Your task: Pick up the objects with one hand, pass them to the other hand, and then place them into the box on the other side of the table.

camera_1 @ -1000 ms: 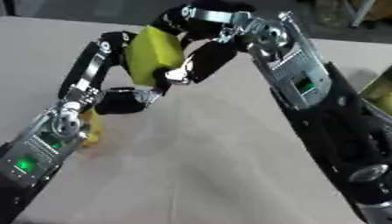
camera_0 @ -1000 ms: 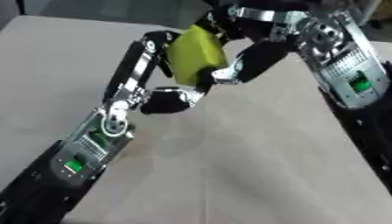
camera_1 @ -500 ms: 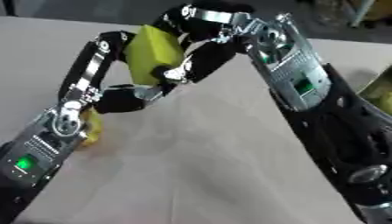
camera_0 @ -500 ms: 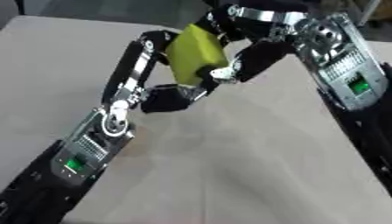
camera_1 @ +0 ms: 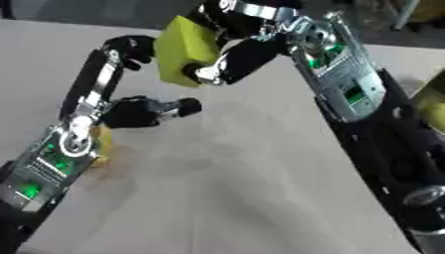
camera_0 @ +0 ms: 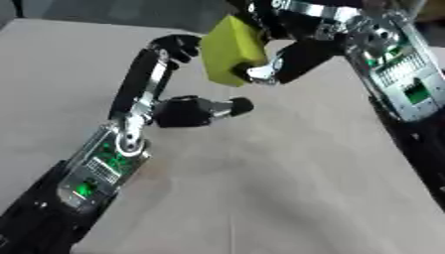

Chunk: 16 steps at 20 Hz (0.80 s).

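Note:
A yellow-green block (camera_0: 228, 49) hangs above the table at the top middle. My right hand (camera_0: 291, 57) comes in from the upper right and is shut on it, fingers over its top and thumb against its lower right corner. My left hand (camera_0: 178, 111) reaches up from the lower left and is open. Its fingertips (camera_0: 178, 44) stand just left of the block. Its thumb (camera_0: 235, 105) points right below the block with a gap between them. I cannot tell whether the left fingertips touch the block.
A small yellow object (camera_1: 103, 144) lies on the beige table (camera_0: 260, 188) beside my left forearm. At the right edge a yellow-green shape (camera_1: 434, 106) shows partly behind my right arm. The table's far edge runs along the top.
The block has risen a little in my right hand. My left thumb now reaches slightly further right, with more gap below the block.

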Tool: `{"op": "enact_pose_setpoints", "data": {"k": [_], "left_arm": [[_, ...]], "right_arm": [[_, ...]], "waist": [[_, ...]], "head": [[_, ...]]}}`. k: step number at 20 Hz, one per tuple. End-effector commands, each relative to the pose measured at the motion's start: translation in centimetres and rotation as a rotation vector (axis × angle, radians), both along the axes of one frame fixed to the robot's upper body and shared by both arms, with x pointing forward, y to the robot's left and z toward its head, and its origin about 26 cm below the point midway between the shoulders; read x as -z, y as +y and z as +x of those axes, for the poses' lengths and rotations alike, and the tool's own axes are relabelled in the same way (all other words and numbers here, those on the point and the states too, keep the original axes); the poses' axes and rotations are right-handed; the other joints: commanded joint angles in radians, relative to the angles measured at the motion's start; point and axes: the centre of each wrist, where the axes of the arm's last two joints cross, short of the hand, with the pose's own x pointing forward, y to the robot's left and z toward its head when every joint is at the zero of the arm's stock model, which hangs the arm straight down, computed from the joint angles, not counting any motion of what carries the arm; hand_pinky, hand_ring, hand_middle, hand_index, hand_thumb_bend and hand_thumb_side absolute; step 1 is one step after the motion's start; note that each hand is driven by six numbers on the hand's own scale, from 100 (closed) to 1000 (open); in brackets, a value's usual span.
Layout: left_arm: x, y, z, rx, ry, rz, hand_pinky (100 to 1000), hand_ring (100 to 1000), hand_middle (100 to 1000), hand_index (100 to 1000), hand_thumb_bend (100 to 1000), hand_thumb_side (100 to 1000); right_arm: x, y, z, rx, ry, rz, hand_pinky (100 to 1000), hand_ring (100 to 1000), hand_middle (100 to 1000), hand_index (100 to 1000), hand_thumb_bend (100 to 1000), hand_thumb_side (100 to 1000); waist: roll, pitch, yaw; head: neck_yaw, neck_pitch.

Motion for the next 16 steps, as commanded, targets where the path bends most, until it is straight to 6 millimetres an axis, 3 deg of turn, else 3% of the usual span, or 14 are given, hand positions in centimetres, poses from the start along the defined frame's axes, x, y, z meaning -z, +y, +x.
{"op": "enact_pose_setpoints", "data": {"k": [1,4,7,11,16], "left_arm": [[-0.9,0.8,-0.2,-0.042,-0.04,0.003,721,713,658,799,1000,565],[-0.6,1.8,-0.2,-0.081,-0.036,0.002,717,710,654,796,1000,561],[-0.6,3.3,-0.4,-0.133,-0.037,-0.001,711,701,645,788,1000,540],[-1.0,6.0,-1.0,-0.221,-0.036,-0.012,680,663,603,716,973,427],[-2.3,8.2,-2.3,-0.286,-0.081,-0.047,655,634,580,707,888,412]], "right_arm": [[-1.5,-1.4,-0.4,0.027,-0.044,0.024,719,778,415,538,117,107],[-1.8,-3.2,-0.4,0.073,-0.051,0.047,719,779,416,539,116,100],[-2.2,-6.2,-0.5,0.158,-0.068,0.089,725,784,420,545,112,102],[-1.9,-11.8,-0.7,0.342,-0.083,0.165,735,791,430,558,115,104],[-1.3,-17.8,-1.2,0.568,-0.104,0.239,740,799,439,570,118,102]], "waist": [[0.003,-0.024,-0.003],[0.005,-0.024,-0.005],[0.008,-0.024,-0.006],[0.015,-0.023,-0.007],[0.021,-0.022,-0.006]], "head": [[-0.008,-0.01],[-0.018,-0.011],[-0.036,-0.008],[-0.074,-0.006],[-0.129,-0.004]]}}
